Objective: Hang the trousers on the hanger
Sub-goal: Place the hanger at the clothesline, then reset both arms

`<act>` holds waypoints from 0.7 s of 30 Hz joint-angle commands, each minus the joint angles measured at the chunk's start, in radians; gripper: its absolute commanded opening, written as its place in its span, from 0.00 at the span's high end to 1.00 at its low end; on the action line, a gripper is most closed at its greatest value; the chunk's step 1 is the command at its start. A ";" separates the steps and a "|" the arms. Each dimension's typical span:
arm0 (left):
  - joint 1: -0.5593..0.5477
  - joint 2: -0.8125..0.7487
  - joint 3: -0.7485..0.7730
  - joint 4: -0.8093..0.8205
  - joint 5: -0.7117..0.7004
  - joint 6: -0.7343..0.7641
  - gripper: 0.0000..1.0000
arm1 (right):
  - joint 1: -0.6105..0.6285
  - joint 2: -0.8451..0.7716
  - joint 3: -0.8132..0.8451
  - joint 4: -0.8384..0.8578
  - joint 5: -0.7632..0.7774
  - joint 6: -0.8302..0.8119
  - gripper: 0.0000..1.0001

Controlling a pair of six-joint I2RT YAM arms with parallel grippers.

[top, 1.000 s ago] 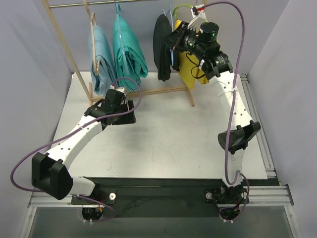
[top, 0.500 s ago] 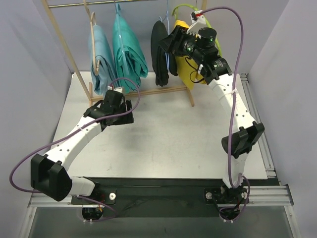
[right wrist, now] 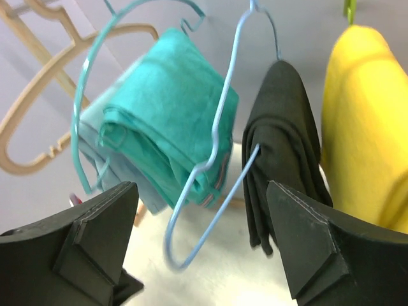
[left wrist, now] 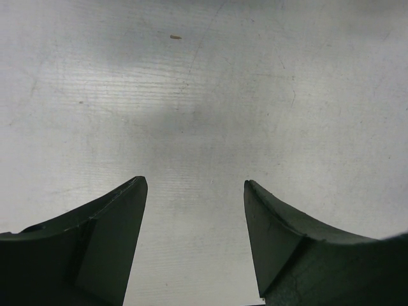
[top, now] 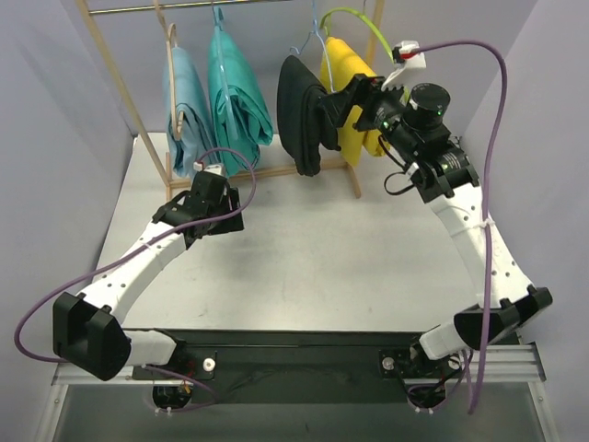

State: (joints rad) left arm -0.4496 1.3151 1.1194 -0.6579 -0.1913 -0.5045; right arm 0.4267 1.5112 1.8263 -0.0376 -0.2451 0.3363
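Observation:
The black trousers (top: 300, 110) hang folded over the lower bar of the thin light-blue hanger (top: 314, 35), whose hook is up at the rail. In the right wrist view the hanger (right wrist: 220, 127) tilts, with the trousers (right wrist: 280, 140) draped at its right end. My right gripper (top: 333, 103) is open just right of the trousers. The hanger's lower corner shows between its fingers (right wrist: 201, 185), which touch nothing. My left gripper (top: 225, 210) hovers low over the table, open and empty (left wrist: 194, 185).
A wooden rack (top: 304, 168) stands along the back. On it hang a pale blue garment (top: 184, 101), teal trousers (top: 237, 101) and yellow trousers (top: 345, 83) on a lime-green hanger (top: 350, 14). A tan wooden hanger (right wrist: 38, 127) shows at the left.
My right gripper has opened, letting go at the hanger, and drawn back to the right. The trousers and hanger have turned a little. The left arm has barely moved.

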 commanded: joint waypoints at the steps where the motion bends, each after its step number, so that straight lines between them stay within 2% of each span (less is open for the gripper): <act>1: 0.011 -0.057 -0.007 0.067 -0.037 0.011 0.27 | 0.024 -0.170 -0.169 -0.001 0.133 -0.120 0.14; 5: 0.020 -0.088 -0.018 0.051 -0.095 0.005 0.27 | 0.041 -0.354 -0.426 0.024 0.389 -0.138 0.13; 9: 0.041 -0.120 -0.036 0.055 -0.123 0.004 0.25 | 0.040 -0.543 -0.591 0.028 0.593 -0.140 0.13; 14: 0.048 -0.163 -0.067 0.093 -0.123 0.000 0.25 | 0.032 -0.631 -0.740 -0.056 0.801 -0.129 0.09; 21: 0.049 -0.181 -0.081 0.129 -0.154 -0.014 0.24 | -0.043 -0.694 -0.955 -0.165 0.828 0.123 0.05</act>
State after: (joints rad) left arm -0.4084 1.1660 1.0416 -0.6079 -0.3122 -0.5083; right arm 0.4198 0.8246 0.9550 -0.1249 0.5011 0.2935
